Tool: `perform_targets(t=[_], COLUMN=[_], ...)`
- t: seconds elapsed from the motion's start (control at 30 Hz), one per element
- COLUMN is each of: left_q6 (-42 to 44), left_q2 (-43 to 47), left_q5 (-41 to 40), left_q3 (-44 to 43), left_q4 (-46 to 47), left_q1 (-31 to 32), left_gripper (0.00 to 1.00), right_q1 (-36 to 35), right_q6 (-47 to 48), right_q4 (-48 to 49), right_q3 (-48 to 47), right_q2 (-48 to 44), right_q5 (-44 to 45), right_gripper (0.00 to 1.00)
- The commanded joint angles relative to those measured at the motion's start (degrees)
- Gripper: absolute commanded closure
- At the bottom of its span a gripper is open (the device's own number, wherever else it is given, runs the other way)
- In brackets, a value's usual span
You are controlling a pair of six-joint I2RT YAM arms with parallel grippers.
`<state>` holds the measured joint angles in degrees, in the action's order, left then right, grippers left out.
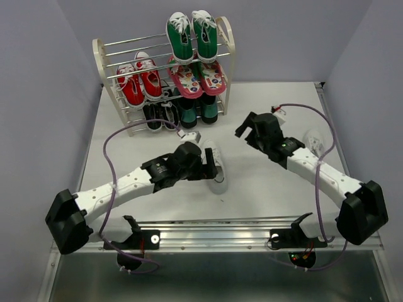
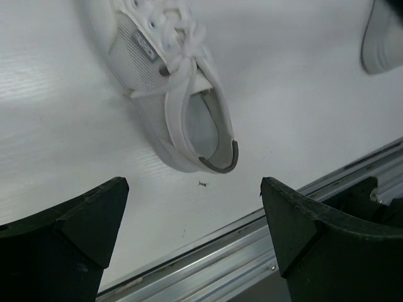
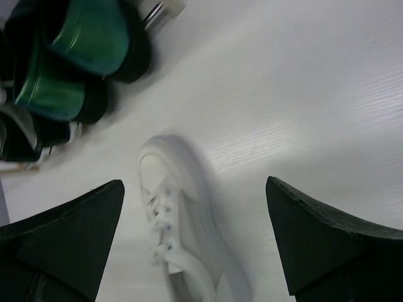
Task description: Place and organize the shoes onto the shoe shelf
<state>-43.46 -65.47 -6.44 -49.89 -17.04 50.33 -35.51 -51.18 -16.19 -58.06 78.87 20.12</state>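
One white sneaker (image 1: 216, 168) lies on the table just beyond my left gripper (image 1: 211, 160), which is open and empty. In the left wrist view the sneaker (image 2: 173, 94) lies heel towards the fingers, ahead of my left gripper (image 2: 194, 189). The second white sneaker (image 1: 315, 142) lies behind the right forearm; its heel shows in the left wrist view (image 2: 381, 38). My right gripper (image 1: 250, 129) is open and empty above the table. In its wrist view, my right gripper (image 3: 194, 185) is to the side of a blurred white sneaker (image 3: 189, 239). The shoe shelf (image 1: 106, 69) holds the red sneakers (image 1: 138, 77) on the middle tier and the black sneakers (image 1: 154, 116) on the bottom.
Green sneakers (image 1: 192, 33) sit on the shelf's top tier, and pink patterned sandals (image 1: 198, 78) beside the red pair. Another dark green pair (image 1: 201, 108) is on the bottom tier, also in the right wrist view (image 3: 75, 50). A metal rail (image 1: 252, 226) runs along the table's near edge.
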Motion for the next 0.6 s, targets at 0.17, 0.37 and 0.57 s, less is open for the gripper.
perform_targets(t=[0.17,0.37,0.57], left_q6=[-2.60,-0.83,-1.62], left_q2=[-13.53,-22.24,-27.33], left_q5=[1.16,-1.99,-6.65], left_q3=[-3.19,-9.86,-14.79], left_q4=[5.08,4.30,-0.80], left_q1=[6.45,9.09,9.27], left_gripper=[0.01,0.01,0.07], right_q1=[11.42,11.95,12.47], right_q6=[6.70,9.69,11.36], right_q4=[-4.12,-4.29,-4.21], right_q3=[8.05,8.23,8.14], right_q2=[-8.73,-6.63,-5.92], right_q5=[3.70,2.03,2.55], right_gripper=[0.00,0.00,0.00])
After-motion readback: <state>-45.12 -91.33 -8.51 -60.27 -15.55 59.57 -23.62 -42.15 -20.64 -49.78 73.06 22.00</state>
